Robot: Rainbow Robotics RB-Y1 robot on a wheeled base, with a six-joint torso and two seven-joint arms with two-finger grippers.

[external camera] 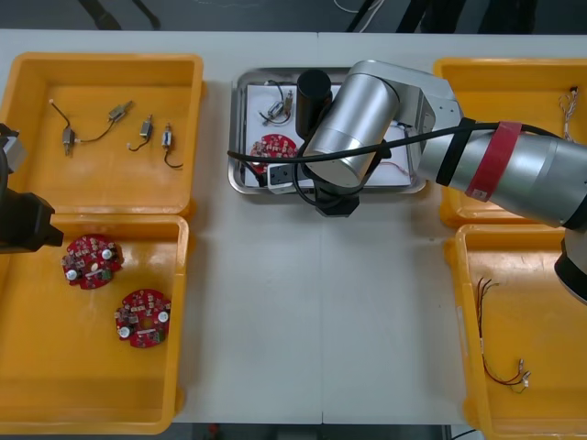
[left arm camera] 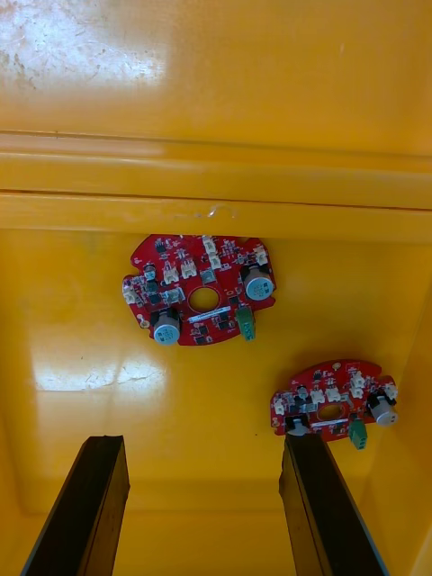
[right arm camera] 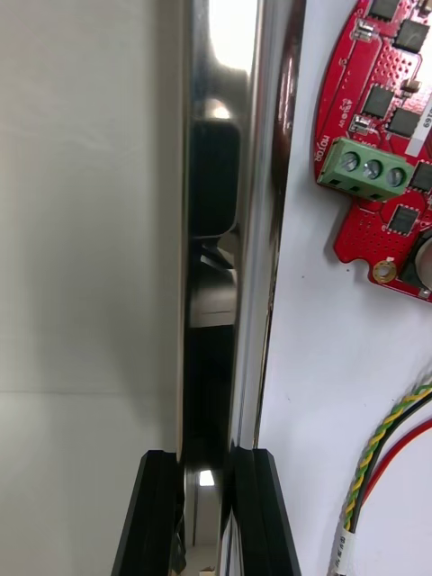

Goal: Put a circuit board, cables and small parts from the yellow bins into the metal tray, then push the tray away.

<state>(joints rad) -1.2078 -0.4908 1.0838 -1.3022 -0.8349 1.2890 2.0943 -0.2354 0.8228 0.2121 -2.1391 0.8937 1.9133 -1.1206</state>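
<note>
The metal tray [external camera: 237, 137] sits at the table's far middle, white inside [right arm camera: 315, 378]. It holds a red circuit board [external camera: 273, 147] [right arm camera: 387, 135], a small metal part [external camera: 275, 112] and a red and yellow cable [right arm camera: 387, 450]. My right gripper [external camera: 335, 197] [right arm camera: 207, 513] is at the tray's near rim [right arm camera: 243, 270], shut on that rim, one finger on each side of it. My left gripper [external camera: 37, 225] [left arm camera: 207, 513] hangs open over the near left yellow bin [left arm camera: 216, 90], above two more circuit boards [left arm camera: 200, 290] [left arm camera: 333, 412].
The far left bin [external camera: 101, 64] holds several small metal parts [external camera: 119, 112]. Two boards [external camera: 92, 260] [external camera: 142, 318] lie in the near left bin. A thin cable [external camera: 500, 367] lies in the near right bin [external camera: 463, 302]. My right arm [external camera: 514, 165] crosses the far right bin.
</note>
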